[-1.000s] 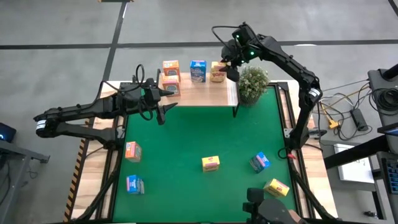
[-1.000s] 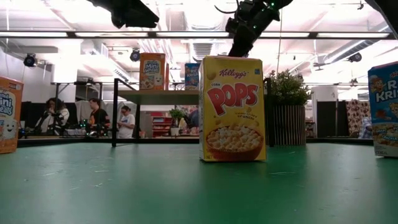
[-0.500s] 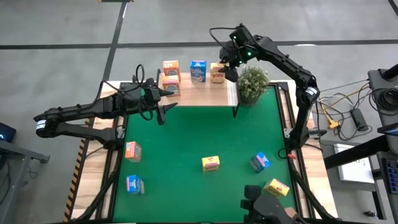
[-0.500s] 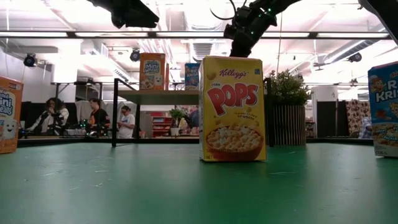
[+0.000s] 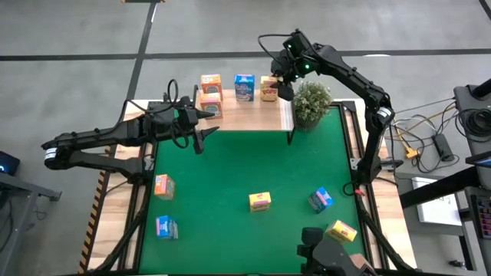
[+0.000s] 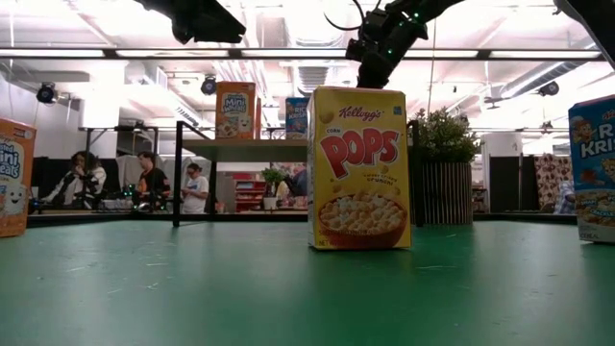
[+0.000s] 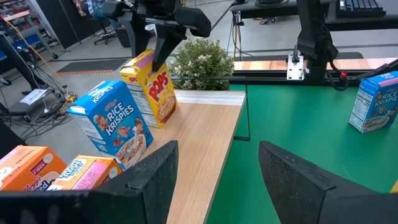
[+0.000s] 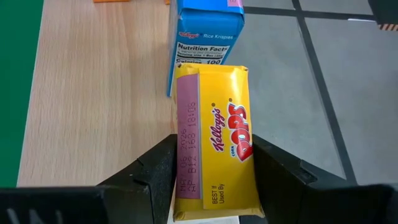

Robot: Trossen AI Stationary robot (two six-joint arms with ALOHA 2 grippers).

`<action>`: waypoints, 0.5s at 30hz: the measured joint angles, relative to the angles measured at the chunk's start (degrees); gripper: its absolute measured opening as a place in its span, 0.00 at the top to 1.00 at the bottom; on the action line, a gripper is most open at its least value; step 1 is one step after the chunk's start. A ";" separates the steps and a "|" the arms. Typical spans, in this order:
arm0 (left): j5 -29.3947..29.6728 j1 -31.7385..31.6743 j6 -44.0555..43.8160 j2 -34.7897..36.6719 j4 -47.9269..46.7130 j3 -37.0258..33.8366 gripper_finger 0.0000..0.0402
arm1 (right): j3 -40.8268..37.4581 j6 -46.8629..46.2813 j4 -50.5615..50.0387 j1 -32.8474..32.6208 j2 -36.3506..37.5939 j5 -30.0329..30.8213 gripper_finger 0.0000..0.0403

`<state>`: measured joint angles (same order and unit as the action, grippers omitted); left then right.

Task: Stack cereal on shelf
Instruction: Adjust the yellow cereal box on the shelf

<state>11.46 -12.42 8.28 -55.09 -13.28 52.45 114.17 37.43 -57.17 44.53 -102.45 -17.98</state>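
Observation:
The shelf, a light-wood board, stands at the green mat's far edge. On it are two orange-pink cereal boxes, a blue one and a yellow one. My right gripper is above the yellow box and shut on it. My left gripper hovers open and empty at the shelf's front left. Several more cereal boxes lie loose on the mat. My right gripper pinches the yellow box's top end between its two fingers, one on each broad face. The fingers come slanting down from above and lie across the top. The box is upright, its bottom apparently on the shelf board beside the blue box.
A potted plant stands at the shelf's right end, close to my right arm. On the mat are an orange box, a blue box, a yellow box, a blue box and a yellow box. People sit beyond the table.

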 joint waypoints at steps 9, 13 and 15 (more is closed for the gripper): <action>0.00 0.01 0.00 0.00 -0.02 0.02 0.49 | 0.00 -0.56 0.15 0.00 -0.04 0.02 0.56; 0.00 0.01 0.00 0.00 -0.02 0.01 0.49 | -0.01 -0.19 0.07 0.01 -0.07 0.02 0.55; 0.00 0.02 0.00 0.00 -0.02 0.00 0.49 | -0.01 0.08 -0.14 0.00 -0.07 0.00 0.55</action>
<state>11.46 -12.40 8.27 -55.09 -13.30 52.45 114.16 37.51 -57.30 44.53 -102.52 -17.98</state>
